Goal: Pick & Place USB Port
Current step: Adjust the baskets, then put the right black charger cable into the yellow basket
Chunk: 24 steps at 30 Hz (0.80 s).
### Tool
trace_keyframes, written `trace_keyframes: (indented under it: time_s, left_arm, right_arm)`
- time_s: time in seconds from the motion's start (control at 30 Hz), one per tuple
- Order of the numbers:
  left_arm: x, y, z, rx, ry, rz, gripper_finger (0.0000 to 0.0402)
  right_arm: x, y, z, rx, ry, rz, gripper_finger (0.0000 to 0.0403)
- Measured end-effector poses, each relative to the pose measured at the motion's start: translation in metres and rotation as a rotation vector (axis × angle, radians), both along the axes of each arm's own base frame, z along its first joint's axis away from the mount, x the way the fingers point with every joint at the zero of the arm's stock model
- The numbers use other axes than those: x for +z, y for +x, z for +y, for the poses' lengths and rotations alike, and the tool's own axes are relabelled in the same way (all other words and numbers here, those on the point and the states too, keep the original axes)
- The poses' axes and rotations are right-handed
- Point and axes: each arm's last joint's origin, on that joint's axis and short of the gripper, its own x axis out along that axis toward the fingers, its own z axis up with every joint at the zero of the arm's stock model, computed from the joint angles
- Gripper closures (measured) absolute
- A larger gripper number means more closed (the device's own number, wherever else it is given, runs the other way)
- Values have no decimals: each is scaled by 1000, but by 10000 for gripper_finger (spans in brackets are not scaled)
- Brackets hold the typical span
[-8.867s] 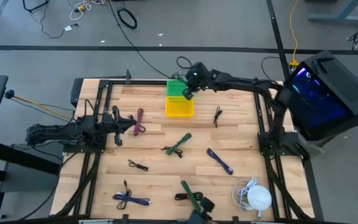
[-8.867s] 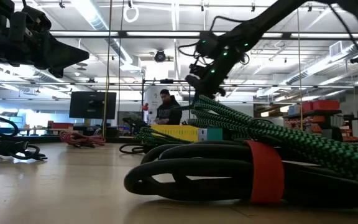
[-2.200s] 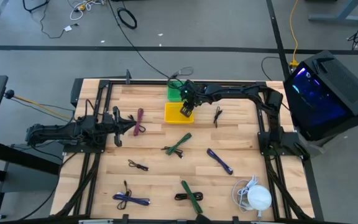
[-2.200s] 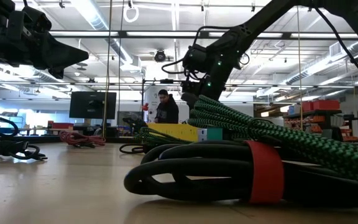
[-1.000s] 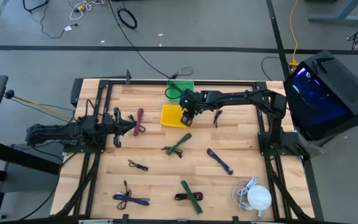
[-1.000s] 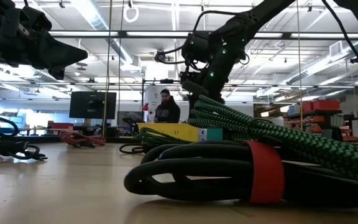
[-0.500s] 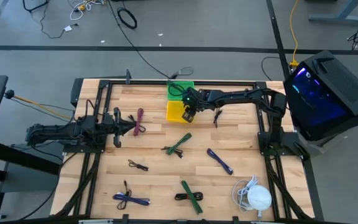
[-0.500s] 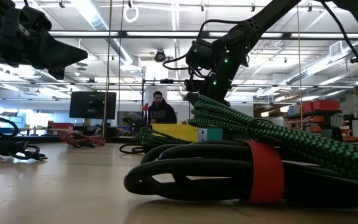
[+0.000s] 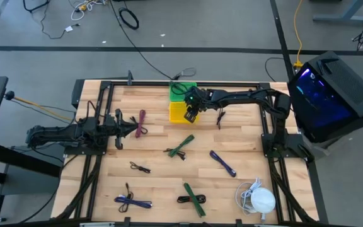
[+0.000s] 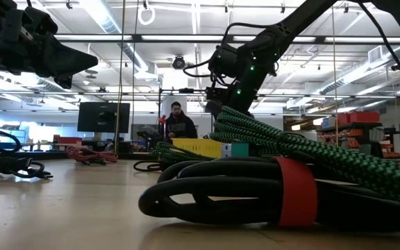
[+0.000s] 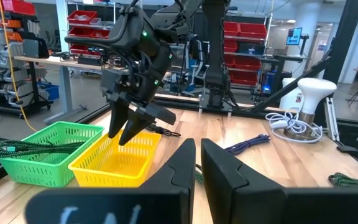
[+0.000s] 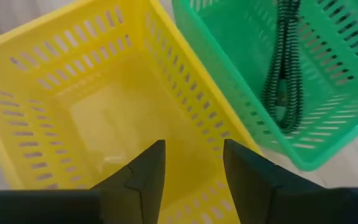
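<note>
The left arm lies low along the left side of the table (image 9: pixel 156 183), its left gripper (image 9: pixel 133 127) pointing toward the middle with the two fingers drawn almost together and nothing between them; in the left wrist view those dark fingers (image 11: pixel 182 165) stand side by side with only a thin slit between. Just ahead of that gripper lies a maroon cable (image 9: pixel 141 122), and farther toward the near edge are a small black cable (image 9: pixel 140 168) and a blue cable (image 9: pixel 133 202). Toward the middle, a green braided cable (image 9: pixel 181 147) rests on the wood, with a second green-and-black bundle (image 9: pixel 194 198) near the front edge. At the far edge sit two baskets touching each other: the green basket (image 9: pixel 180 89), which holds a coiled green cable (image 12: pixel 284 62), and the yellow basket (image 9: pixel 179 111) just in front of it. The right gripper (image 9: pixel 191 115) hangs over the yellow basket's right part, its fingers (image 12: pixel 143 171) spread apart and holding nothing; the basket floor beneath looks bare. Right of the baskets lies a thin black cable (image 9: pixel 220 117), then a purple cable (image 9: pixel 222 163), and at the near right corner a white dome-shaped device (image 9: pixel 262 201) with its white cord.
</note>
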Motion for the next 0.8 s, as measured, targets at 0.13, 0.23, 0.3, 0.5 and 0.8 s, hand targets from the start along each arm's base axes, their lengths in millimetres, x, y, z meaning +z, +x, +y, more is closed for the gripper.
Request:
trace_keyframes:
  time_s: [0.13, 0.23, 0.3, 0.5, 0.8]
  left_arm:
    - [0, 0, 0, 0, 0, 0, 372]
    - [0, 0, 0, 0, -1, 0, 372]
    - [0, 0, 0, 0, -5, 0, 372]
    - [0, 0, 0, -1, -5, 1, 372]
    - [0, 0, 0, 0, -3, 0, 372]
  right_arm:
    - [11, -3, 1, 15, 5, -22, 240]
    - [30, -11, 2, 2, -10, -39, 240]
    - [41, -19, 4, -24, -24, -17, 240]
    - [52, -52, 17, -215, 72, 149, 240]
    - [11, -90, 37, -413, 202, 404, 237]
